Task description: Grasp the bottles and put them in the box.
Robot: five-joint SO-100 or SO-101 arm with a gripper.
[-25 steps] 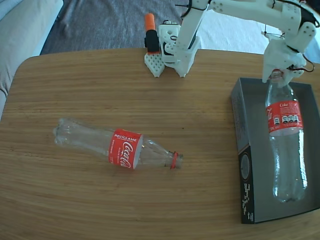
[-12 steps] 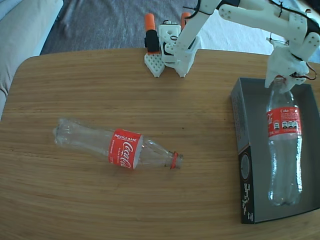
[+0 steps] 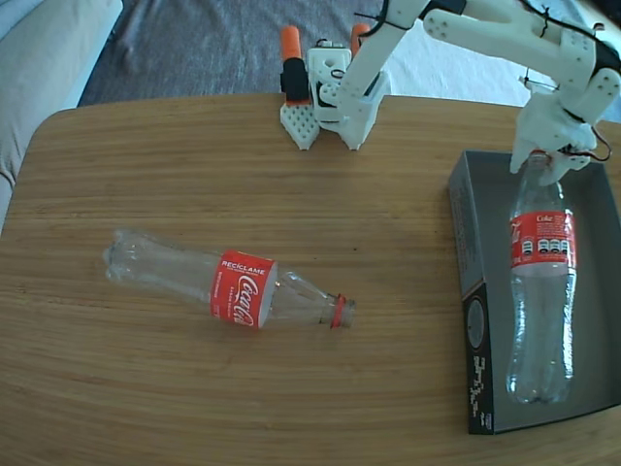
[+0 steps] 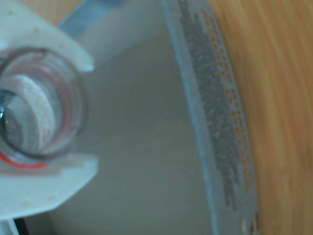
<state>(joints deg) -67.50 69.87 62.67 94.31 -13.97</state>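
Note:
One clear Coca-Cola bottle [image 3: 238,288] with a red label lies on its side on the wooden table, neck pointing right, left of centre in the fixed view. A second bottle [image 3: 539,291] lies lengthwise inside the dark grey box [image 3: 482,204] at the right. My white gripper [image 3: 539,161] is shut on this bottle's neck at the box's far end. In the wrist view the open bottle mouth [image 4: 41,107] sits between my two white fingers [image 4: 46,183], above the box floor [image 4: 146,147].
The arm's base [image 3: 335,92] with orange clamps [image 3: 290,53] stands at the table's back edge. A pale cushion [image 3: 44,58] lies beyond the table's rounded left corner. The box's printed black wall [image 3: 475,374] faces the table's middle.
The bottle in the box has swung with its bottom end to the left and slightly down the picture. The bottle on the table has not moved.

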